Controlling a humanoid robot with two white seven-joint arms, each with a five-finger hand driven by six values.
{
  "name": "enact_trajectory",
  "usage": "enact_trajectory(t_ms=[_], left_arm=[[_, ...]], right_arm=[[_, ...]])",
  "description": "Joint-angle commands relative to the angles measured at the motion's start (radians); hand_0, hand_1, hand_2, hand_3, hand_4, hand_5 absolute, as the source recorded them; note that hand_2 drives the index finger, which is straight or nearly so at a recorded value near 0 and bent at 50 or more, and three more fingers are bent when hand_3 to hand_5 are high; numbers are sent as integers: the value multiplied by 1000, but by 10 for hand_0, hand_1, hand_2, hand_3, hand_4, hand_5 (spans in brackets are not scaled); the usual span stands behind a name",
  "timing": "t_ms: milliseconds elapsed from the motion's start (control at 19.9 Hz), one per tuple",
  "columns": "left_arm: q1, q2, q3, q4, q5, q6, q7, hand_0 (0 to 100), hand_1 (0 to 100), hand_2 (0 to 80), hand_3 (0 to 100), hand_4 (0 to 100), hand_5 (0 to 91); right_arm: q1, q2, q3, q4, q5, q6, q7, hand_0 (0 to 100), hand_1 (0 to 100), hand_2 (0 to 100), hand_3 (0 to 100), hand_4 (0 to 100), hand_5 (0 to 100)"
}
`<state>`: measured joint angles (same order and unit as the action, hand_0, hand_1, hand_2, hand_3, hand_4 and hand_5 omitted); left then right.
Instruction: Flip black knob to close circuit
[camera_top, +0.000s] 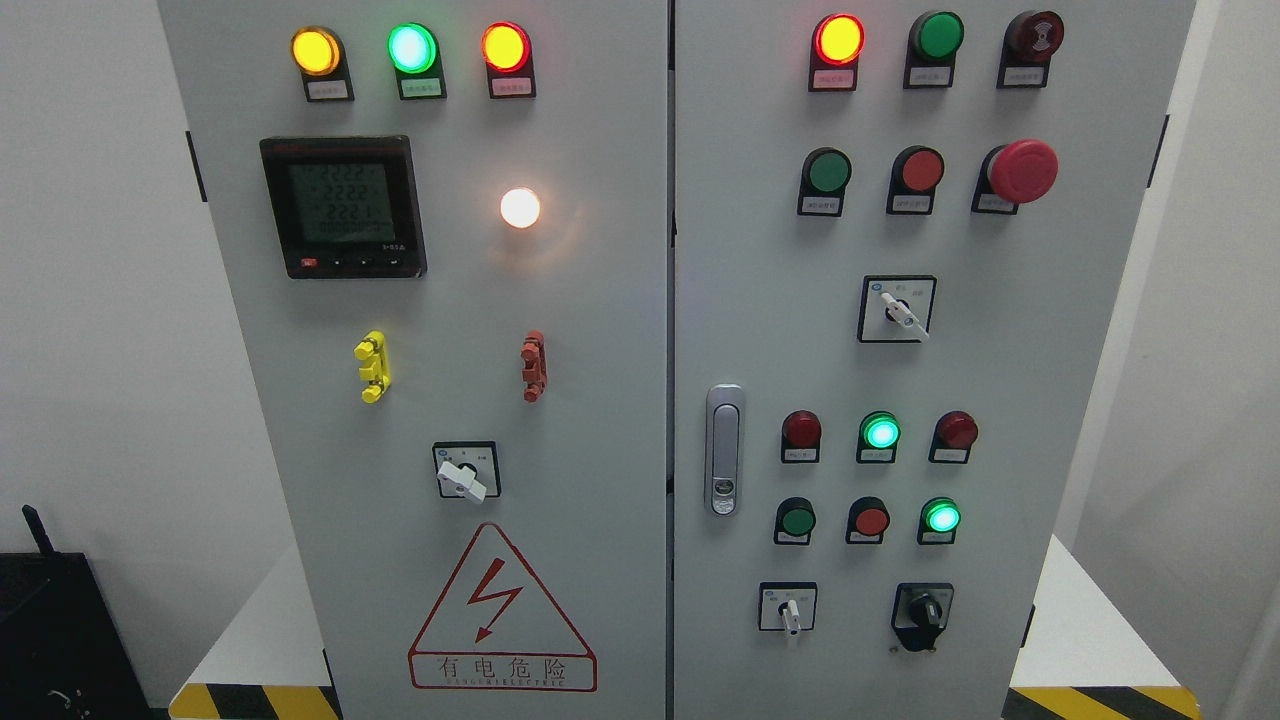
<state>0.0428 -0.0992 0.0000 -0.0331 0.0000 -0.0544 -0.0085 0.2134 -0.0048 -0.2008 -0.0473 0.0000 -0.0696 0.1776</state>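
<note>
Cabinet: a grey two-door electrical cabinet (600, 620) fills the head view, its doors meeting at a vertical seam near the middle.
Black knob: the black knob (923, 610) sits at the lower right of the right door, on a light grey square plate, the lowest control in the right-hand column — its handle points roughly straight down.
Neighbouring switch: a white selector switch (790, 612) is level with the black knob, to its left, lever pointing down.
Right door, upper: a lit red lamp (839, 39), an unlit green lamp (937, 36), and a large red mushroom button (1022, 171); below them another white selector (900, 310), lever angled to the lower right.
Right door, middle: two rows of small lamps and buttons, with lit green ones at (880, 432) and (941, 516).
Door handle: a silver latch handle (724, 450) stands upright at the right door's left edge.
Left door: yellow, green and red lamps glow along the top; a digital meter (343, 207) shows figures; a white lamp (520, 208) is lit; a white selector (465, 475) sits above a red-bordered lightning warning sign (502, 615).
Hands and fingers: neither robot hand shows in the picture — the state of the fingers cannot be told, and nothing touches the black knob.
</note>
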Motion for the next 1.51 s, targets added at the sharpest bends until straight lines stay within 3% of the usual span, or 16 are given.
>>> enact_trajectory(t_ms=[0, 351, 402, 452, 552, 653, 803, 1004, 1305, 1456], left_arm=[[0, 1, 11, -2, 8, -1, 1, 0, 0, 0, 49, 24, 0], [0, 1, 11, -2, 8, -1, 1, 0, 0, 0, 50, 24, 0], [0, 0, 11, -2, 8, -1, 1, 0, 0, 0, 50, 24, 0], [0, -1, 11, -2, 8, -1, 1, 0, 0, 0, 50, 24, 0], [0, 0, 11, -2, 8, -1, 1, 0, 0, 0, 50, 24, 0], [0, -1, 11, -2, 8, -1, 1, 0, 0, 0, 50, 24, 0], [0, -1, 11, -2, 8, -1, 1, 0, 0, 0, 50, 24, 0], [0, 1, 11, -2, 8, -1, 1, 0, 0, 0, 50, 23, 0], [0, -1, 11, -2, 8, -1, 1, 0, 0, 0, 50, 22, 0], [0, 0, 11, -2, 8, -1, 1, 0, 0, 0, 49, 21, 0]], right_arm=[[-2, 20, -6, 0, 25, -5, 2, 0, 0, 0, 0, 0, 0], [-3, 19, -3, -22, 29, -12, 6, 0, 0, 0, 0, 0, 0], [-2, 8, 6, -32, 35, -13, 23, 0, 0, 0, 0, 0, 0], [-2, 0, 12, -67, 34, -18, 67, 0, 0, 0, 0, 0, 0], [4, 18, 21, -200, 37, -47, 95, 0, 0, 0, 0, 0, 0], [52, 55, 96, -383, 35, -76, 89, 0, 0, 0, 0, 0, 0], [145, 60, 178, -719, 18, -71, 103, 0, 0, 0, 0, 0, 0], [198, 63, 286, -1047, -81, -82, 106, 0, 0, 0, 0, 0, 0], [239, 62, 299, -1460, -115, -78, 106, 0, 0, 0, 26, 17, 0], [239, 62, 299, -1621, -112, -76, 100, 0, 0, 0, 81, 75, 0]])
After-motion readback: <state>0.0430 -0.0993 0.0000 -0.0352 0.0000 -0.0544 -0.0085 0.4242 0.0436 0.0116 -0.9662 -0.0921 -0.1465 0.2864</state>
